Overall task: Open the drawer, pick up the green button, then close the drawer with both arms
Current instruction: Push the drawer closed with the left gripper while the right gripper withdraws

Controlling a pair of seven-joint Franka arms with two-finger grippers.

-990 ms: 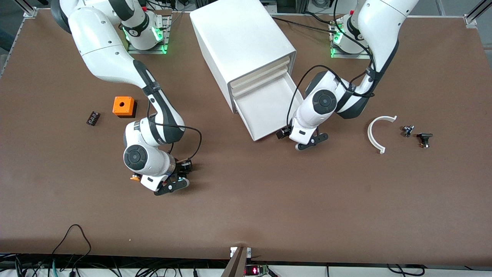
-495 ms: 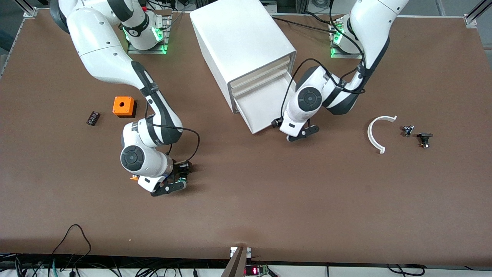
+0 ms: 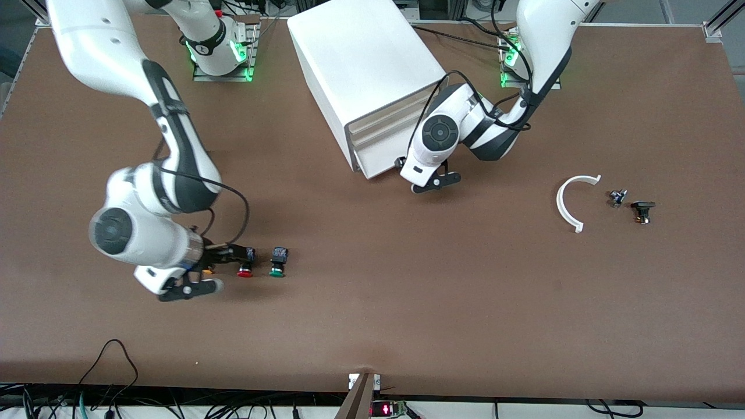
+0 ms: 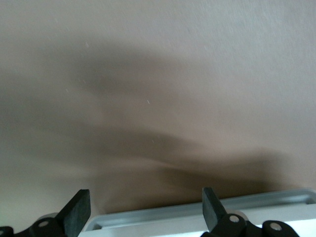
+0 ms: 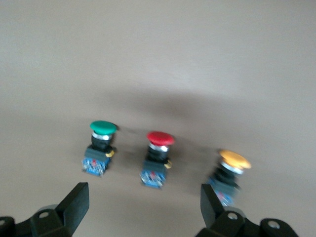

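Drawer [image 3: 372, 166]: pushed partway into the cabinet [image 3: 364, 70] since a second ago. Your left gripper [image 3: 429, 182], jaws wide and empty, sits at its front's 4 o'clock.

Button [image 3: 278, 262]: released on the table [image 3: 407, 302], green cap down, beside the red one [image 3: 245, 269]. Your right gripper [image 3: 189, 288], spread and empty, has pulled off toward 8 o'clock.

Remaining, by my reading: seat the drawer.

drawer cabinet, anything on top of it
Nothing rests on the white cabinet top where it shows; the left arm covers one front corner, so that bit cannot be checked.
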